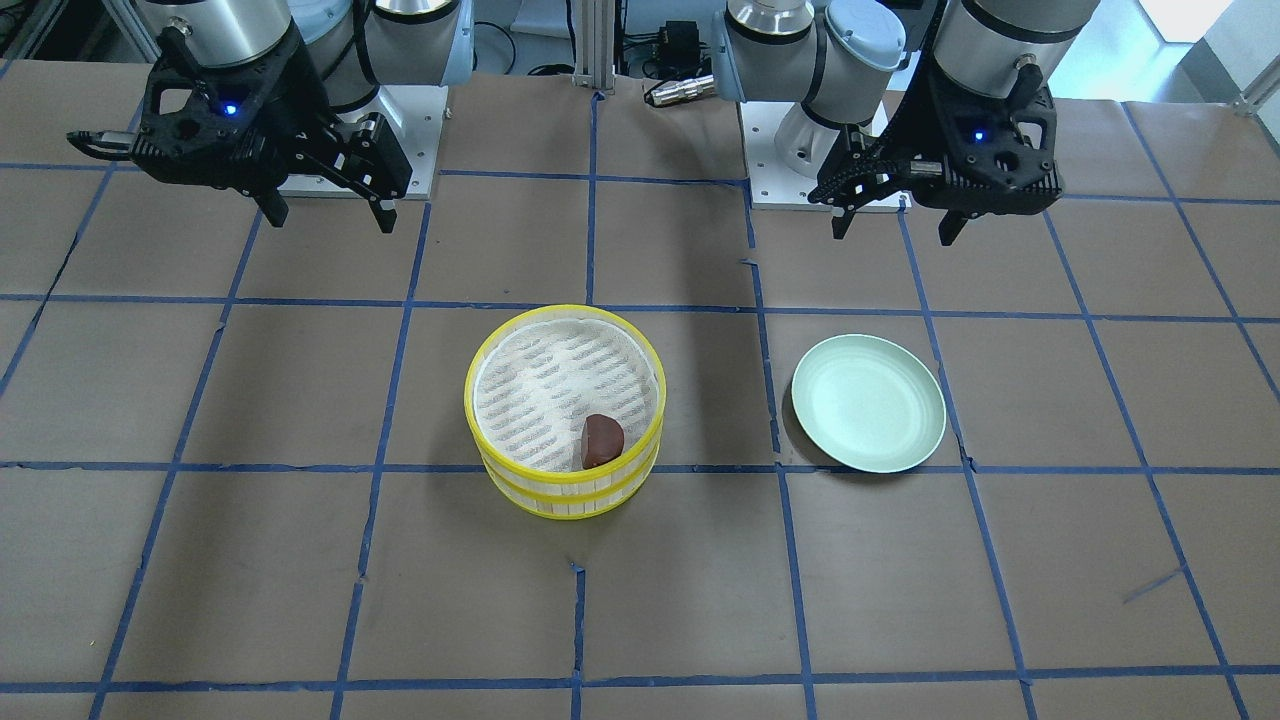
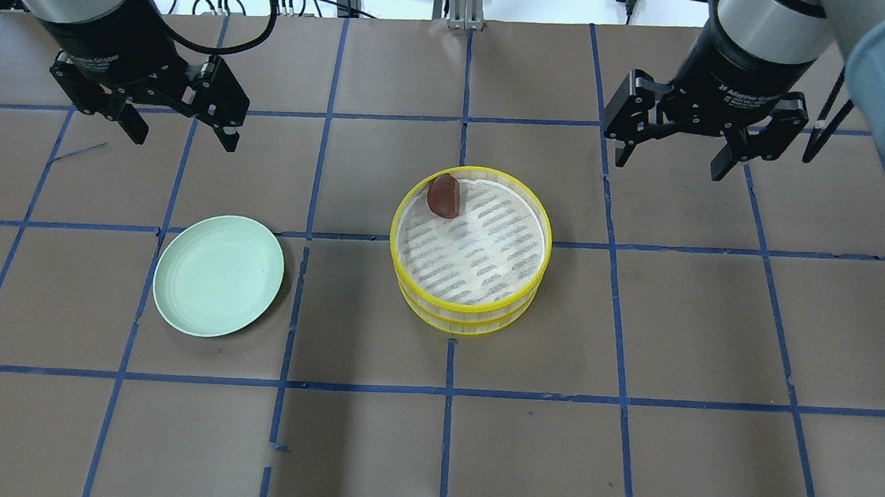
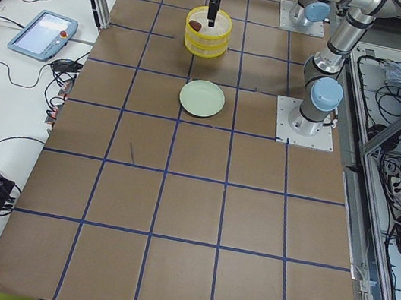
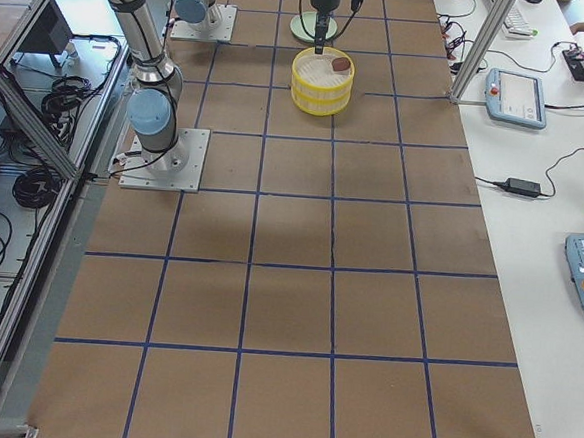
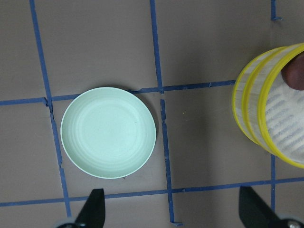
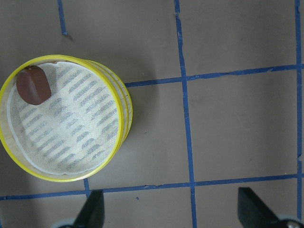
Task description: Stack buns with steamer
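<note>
1. The left gripper (image 2: 183, 136) hangs high over the table's far left part, jaws spread wide and holding nothing. If it drops straight down it meets the plate's edge, so there is some risk there.
2. The pale green plate (image 2: 218, 274) lies bare, well apart from the steamer. Its rim is thin, so a finger pressing on the edge could tip it or make it skid.
3. The yellow steamer (image 2: 468, 322) stands mid-table, apparently two tiers stacked. The brown bun (image 2: 444, 196) rests inside the top tier, tilted on edge and hard against the far rim.
   - A finger coming down on that side would likely strike the rim or shove the light steamer.
   - The rounded bun could roll across the liner if nudged.
   - The white bun shows in no view, and whether it sits in the lower tier cannot be told. Lifting the top tier carelessly could spill the brown one.
4. The right gripper (image 2: 668, 165) hovers to the steamer's far right, also wide open and empty.
5. There is open room all round. The near half of the table is free, and both arms have side clearance.
</note>
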Tool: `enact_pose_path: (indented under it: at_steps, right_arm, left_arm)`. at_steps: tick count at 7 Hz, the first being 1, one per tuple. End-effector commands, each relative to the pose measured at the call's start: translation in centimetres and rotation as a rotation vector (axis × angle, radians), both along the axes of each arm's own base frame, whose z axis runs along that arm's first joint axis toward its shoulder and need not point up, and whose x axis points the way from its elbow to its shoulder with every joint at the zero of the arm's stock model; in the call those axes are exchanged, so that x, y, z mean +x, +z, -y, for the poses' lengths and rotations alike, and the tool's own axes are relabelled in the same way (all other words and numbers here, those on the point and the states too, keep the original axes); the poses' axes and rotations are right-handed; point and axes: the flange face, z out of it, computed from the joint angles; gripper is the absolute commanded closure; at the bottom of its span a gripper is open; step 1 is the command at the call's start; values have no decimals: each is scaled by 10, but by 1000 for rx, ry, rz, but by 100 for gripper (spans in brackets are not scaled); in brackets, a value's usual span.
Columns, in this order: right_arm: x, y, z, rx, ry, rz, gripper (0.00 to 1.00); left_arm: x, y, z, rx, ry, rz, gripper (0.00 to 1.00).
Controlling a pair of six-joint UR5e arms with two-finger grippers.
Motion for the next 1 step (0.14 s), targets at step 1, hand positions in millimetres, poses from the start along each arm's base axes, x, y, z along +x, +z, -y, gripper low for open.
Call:
enact_pose_path:
  at_steps: [1]
  right_arm:
    - [0, 0, 0, 0, -1, 0, 0]
  left_arm:
    - [-1, -4, -2, 10, 3, -3, 0]
